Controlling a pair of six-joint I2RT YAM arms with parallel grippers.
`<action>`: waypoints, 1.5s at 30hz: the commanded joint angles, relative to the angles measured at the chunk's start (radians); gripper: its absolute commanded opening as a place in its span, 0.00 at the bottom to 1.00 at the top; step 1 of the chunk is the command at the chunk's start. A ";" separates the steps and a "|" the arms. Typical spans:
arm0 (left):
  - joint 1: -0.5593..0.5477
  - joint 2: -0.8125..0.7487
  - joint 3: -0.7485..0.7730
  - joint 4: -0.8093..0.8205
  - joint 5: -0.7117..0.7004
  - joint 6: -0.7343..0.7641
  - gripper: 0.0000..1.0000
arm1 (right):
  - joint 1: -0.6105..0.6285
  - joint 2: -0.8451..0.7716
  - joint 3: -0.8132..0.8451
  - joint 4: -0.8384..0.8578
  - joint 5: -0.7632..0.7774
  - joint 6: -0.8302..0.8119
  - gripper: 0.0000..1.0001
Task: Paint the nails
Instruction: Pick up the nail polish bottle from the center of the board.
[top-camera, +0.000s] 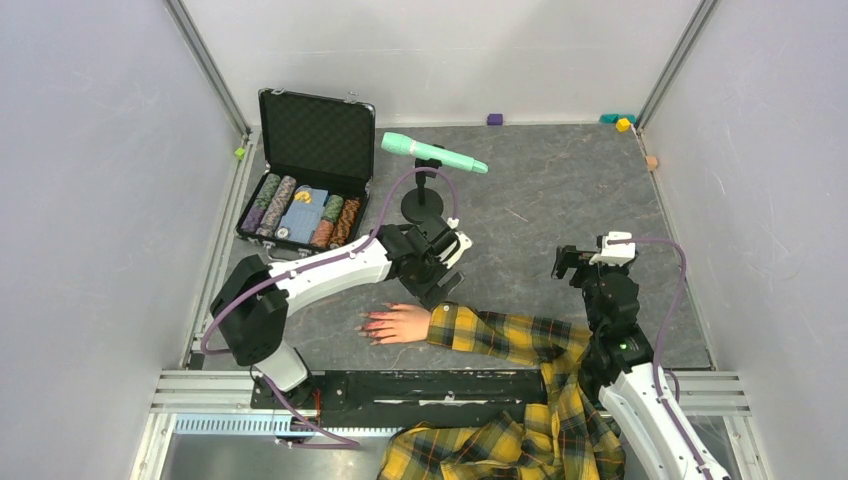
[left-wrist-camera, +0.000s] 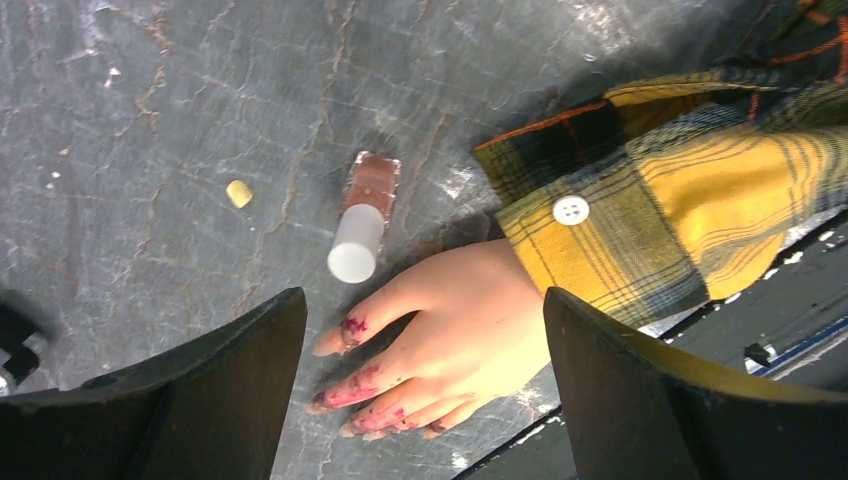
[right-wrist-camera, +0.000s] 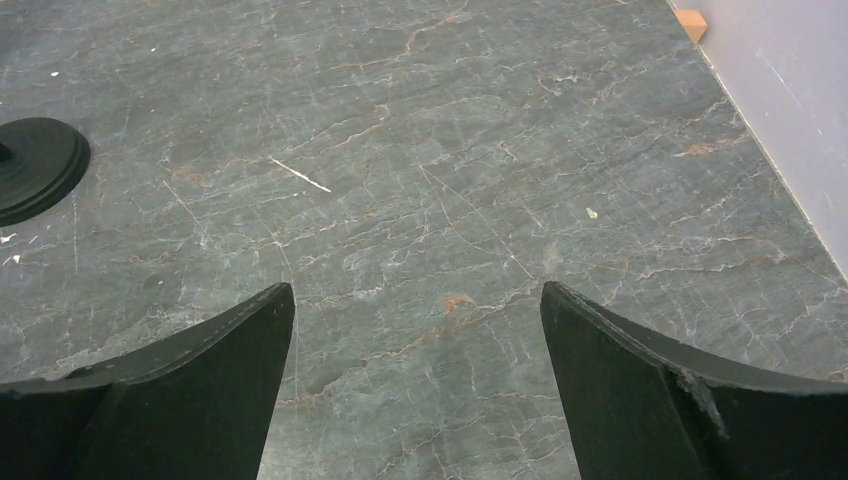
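Observation:
The pale mannequin hand (top-camera: 402, 323) lies palm down near the table's front edge, with a yellow plaid sleeve (top-camera: 500, 338) running right. Its nails (left-wrist-camera: 325, 345) point left, and the fingertips are smeared with red-pink polish. A small brownish polish bottle with a white cap (left-wrist-camera: 362, 215) stands upright just beyond the thumb. In the top view my left arm hides the bottle. My left gripper (top-camera: 445, 268) hovers above the wrist, open and empty (left-wrist-camera: 422, 296). My right gripper (top-camera: 568, 262) is open and empty over bare table (right-wrist-camera: 415, 290), well right of the hand.
An open black case of poker chips (top-camera: 305, 170) stands at the back left. A green microphone (top-camera: 432, 152) sits on a black stand (top-camera: 422, 208), whose base shows in the right wrist view (right-wrist-camera: 35, 170). Small blocks (top-camera: 494, 119) lie along the back wall. A yellowish crumb (left-wrist-camera: 238, 193) lies near the bottle.

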 joint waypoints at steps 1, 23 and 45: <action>0.002 -0.015 0.008 -0.015 -0.058 0.043 0.89 | -0.003 0.007 0.046 0.011 -0.017 -0.010 0.98; 0.004 0.106 0.116 -0.051 -0.112 -0.001 0.59 | -0.002 0.049 0.039 0.017 -0.041 -0.009 0.99; 0.004 0.157 0.119 -0.080 -0.117 -0.010 0.27 | -0.002 0.062 0.043 0.008 -0.058 -0.011 0.99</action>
